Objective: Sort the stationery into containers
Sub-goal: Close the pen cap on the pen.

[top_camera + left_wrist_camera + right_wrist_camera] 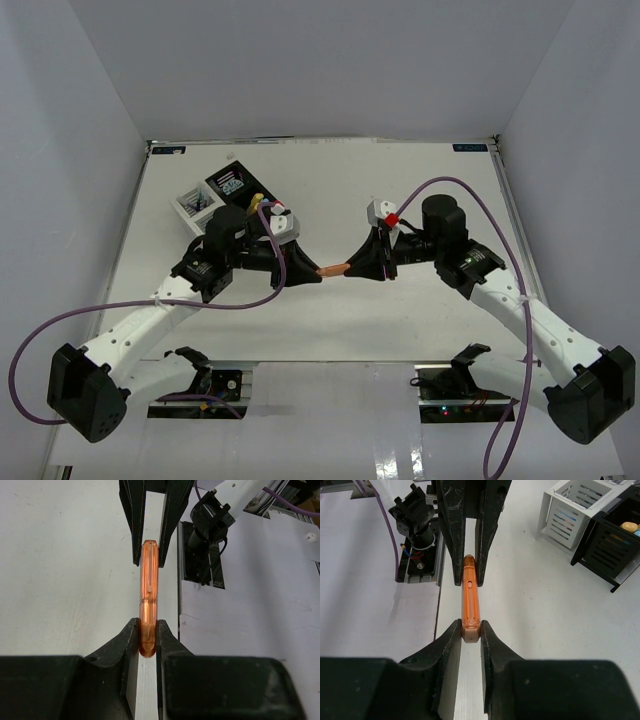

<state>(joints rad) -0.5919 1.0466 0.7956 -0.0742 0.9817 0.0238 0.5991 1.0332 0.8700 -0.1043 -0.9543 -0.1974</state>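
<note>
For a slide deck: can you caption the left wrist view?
Left gripper and right gripper each pinch one end of the orange highlighter.

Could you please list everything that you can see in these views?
orange highlighter: one, orange, mid-table, between both grippers.
desk organiser: one cluster, white and black compartments, far left of the table.
yellowish item: one, inside a black compartment.
table: one, white.
purple cables: two, one along each arm.
left gripper: one, black, shut on one end of the highlighter.
right gripper: one, black, shut on the other end.
</note>
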